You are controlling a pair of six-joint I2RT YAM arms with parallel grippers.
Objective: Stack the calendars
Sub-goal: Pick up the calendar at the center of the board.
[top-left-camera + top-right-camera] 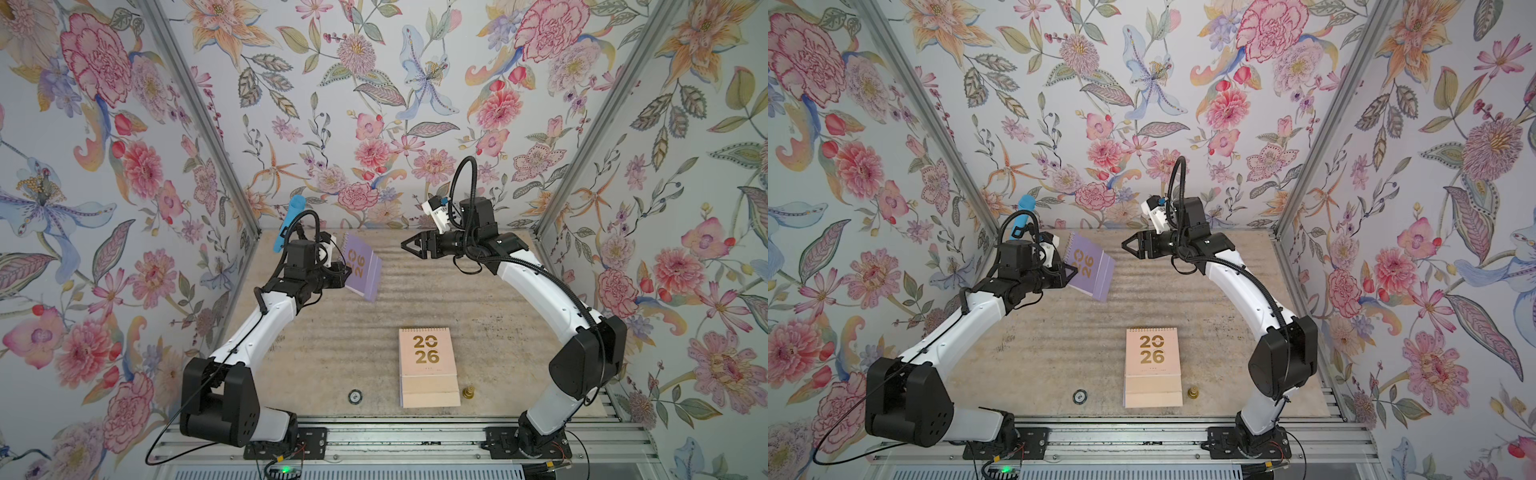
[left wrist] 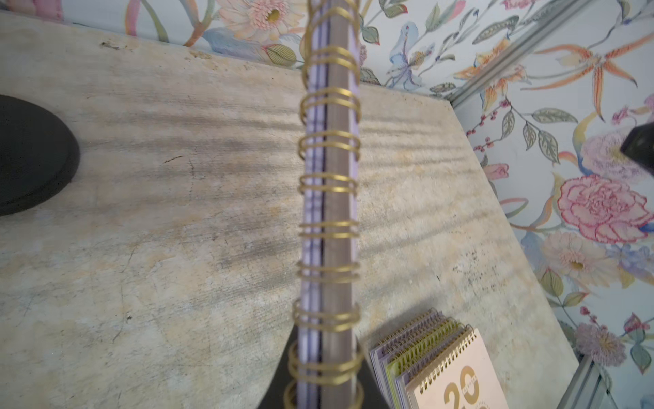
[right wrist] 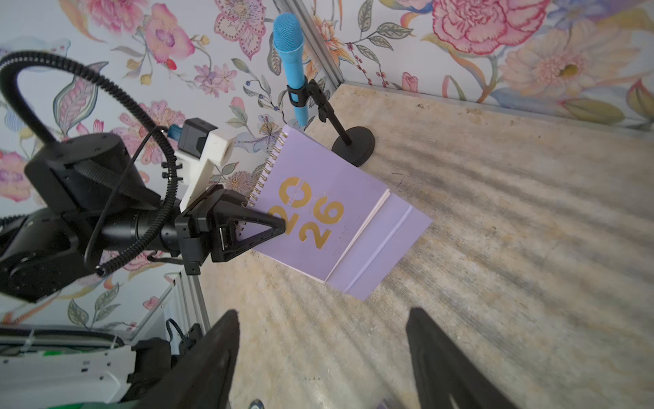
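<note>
Left gripper [image 1: 345,272] pinched the lilac calendar [image 1: 365,266] by its spiral edge, aloft, likely bound for the other gripper; right gripper [image 1: 405,245] spread, empty.

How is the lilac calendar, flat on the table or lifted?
Lifted and tilted. The left gripper clamps the lilac calendar by its spiral edge, above the table.

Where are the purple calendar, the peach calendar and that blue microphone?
purple calendar [image 3: 315,209]: right wrist view, middle of its cover.
peach calendar [image 1: 428,368]: a top view, lower part of its cover.
blue microphone [image 3: 293,67]: right wrist view, its handle.
</note>
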